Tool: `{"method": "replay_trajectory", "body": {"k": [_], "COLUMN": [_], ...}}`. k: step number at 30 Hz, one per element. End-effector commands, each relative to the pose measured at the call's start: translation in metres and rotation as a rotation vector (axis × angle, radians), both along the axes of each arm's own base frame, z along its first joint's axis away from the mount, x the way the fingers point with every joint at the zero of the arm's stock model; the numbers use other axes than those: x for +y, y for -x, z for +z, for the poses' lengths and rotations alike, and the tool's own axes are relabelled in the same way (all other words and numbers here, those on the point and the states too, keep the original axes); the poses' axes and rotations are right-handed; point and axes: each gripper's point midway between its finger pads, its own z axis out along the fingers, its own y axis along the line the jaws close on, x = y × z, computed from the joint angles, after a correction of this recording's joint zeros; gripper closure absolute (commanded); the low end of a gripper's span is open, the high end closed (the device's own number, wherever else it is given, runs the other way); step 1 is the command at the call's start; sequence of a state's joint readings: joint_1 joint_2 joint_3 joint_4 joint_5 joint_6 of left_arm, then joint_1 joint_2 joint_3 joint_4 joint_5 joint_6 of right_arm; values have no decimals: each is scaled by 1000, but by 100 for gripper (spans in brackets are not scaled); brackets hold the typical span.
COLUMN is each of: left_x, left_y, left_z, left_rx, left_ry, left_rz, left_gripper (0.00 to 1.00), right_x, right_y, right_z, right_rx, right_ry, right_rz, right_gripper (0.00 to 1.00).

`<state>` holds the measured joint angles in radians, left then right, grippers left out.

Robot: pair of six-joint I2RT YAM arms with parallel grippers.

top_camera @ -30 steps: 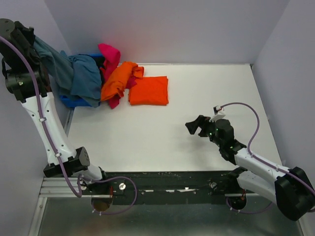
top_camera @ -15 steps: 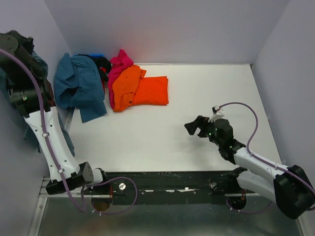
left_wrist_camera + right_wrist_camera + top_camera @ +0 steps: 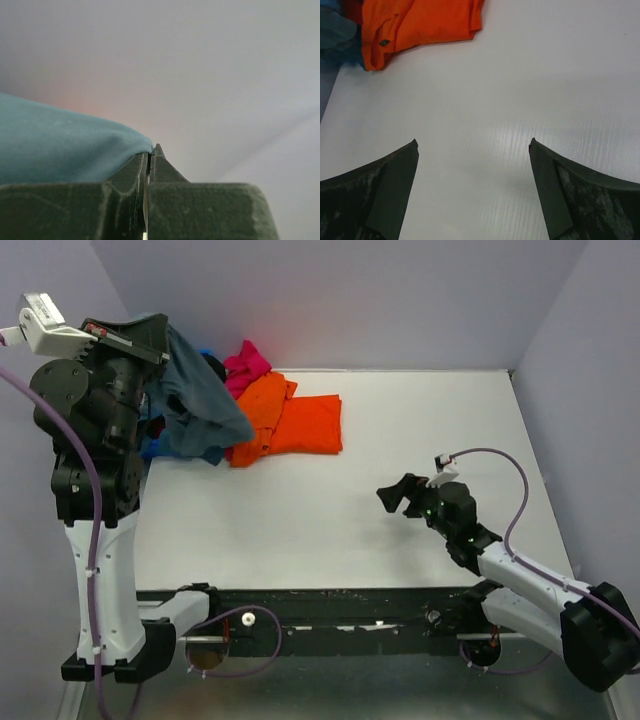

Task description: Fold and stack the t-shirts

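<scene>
My left gripper (image 3: 149,157) is clamped fully closed on an edge of the slate blue-grey t-shirt (image 3: 195,400). The shirt has been lifted off the pile (image 3: 262,418) and hangs below the gripper, ready for spreading. My right gripper (image 3: 472,150) is wide open and empty above the desk (image 3: 330,510).

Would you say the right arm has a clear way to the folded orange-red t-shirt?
Probably yes: the right tool is open and empty, and only bare table lies between it and the orange-red t-shirt, though the stretch looks long.
</scene>
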<state>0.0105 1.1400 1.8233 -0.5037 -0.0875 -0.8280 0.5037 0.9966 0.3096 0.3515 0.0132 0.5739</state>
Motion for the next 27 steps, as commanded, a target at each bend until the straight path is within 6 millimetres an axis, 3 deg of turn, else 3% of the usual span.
{"method": "replay_trajectory", "body": {"k": [1, 4, 7, 10, 16, 18, 19, 20, 22, 23, 27], "left_x": [-81, -113, -151, -201, -301, -326, -336, -344, -336, -330, -271], "left_y": [50, 51, 42, 32, 41, 37, 37, 29, 4, -7, -54], "left_z": [72, 75, 62, 46, 29, 14, 6, -8, -48, -65, -148], "left_rx": [-270, -268, -221, -159, -120, -79, -55, -6, 153, 213, 465], "left_ry": [-2, -15, -19, -48, -121, -143, -164, -194, -293, -337, -626], "left_rz": [-392, -533, -670, -782, -961, -1001, -1013, -993, -846, -782, -481], "left_gripper": [100, 100, 100, 100, 100, 100, 95, 73, 20, 4, 1], "right_x": [-20, -34, -46, -55, -83, -92, -96, -98, -99, -100, -95], "right_y": [-7, -6, -5, -4, -3, -1, 0, 2, 6, 7, 8], "right_z": [17, 23, 27, 28, 27, 31, 32, 34, 36, 38, 40], "right_rx": [-71, -99, -123, -136, -110, -123, -132, -147, -171, -185, -210], "right_ry": [13, 10, 9, 9, 38, 31, 25, 15, -5, -13, -27], "right_rz": [-107, -180, -234, -274, -424, -470, -490, -495, -491, -489, -452], "right_gripper": [1, 1, 1, 1, 1, 1, 1, 0, 0, 0, 0]}}
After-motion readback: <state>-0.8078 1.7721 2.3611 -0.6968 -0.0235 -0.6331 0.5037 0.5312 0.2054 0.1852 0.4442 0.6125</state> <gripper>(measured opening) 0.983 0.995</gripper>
